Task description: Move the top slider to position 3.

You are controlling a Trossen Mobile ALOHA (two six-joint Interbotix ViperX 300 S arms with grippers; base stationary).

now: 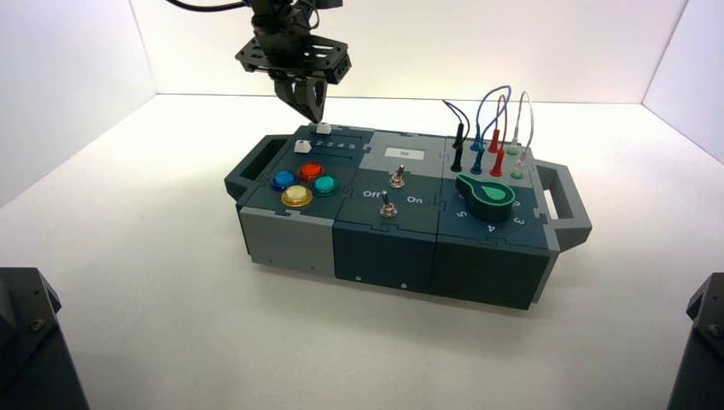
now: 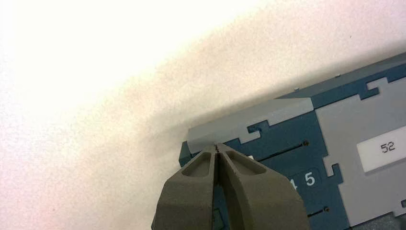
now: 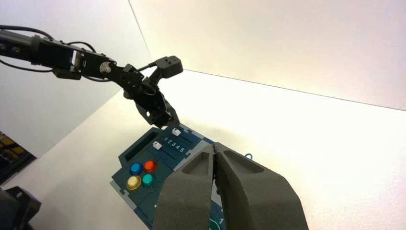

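Observation:
The top slider [image 1: 324, 129] is a tiny white knob near the left end of its plain track at the box's back left; it also shows in the right wrist view [image 3: 176, 131]. The printed digit 3 [image 3: 174, 144] sits in the straight number row between the two tracks. The twin white knob [image 1: 300, 146] stands on the nearer track. My left gripper [image 1: 316, 115] is shut and empty, tips just above and behind the top slider, not touching it; its closed tips [image 2: 217, 146] hang over the box's back corner. My right gripper [image 3: 215, 146] is shut and empty, held high off the box.
Four round coloured buttons [image 1: 303, 184] sit in front of the sliders. Two toggle switches [image 1: 393, 192] and a small display reading 52 [image 2: 388, 147] are at mid box. A green knob [image 1: 487, 195] and plugged wires [image 1: 495, 128] are on the right. Handles [image 1: 563, 201] stick out at both ends.

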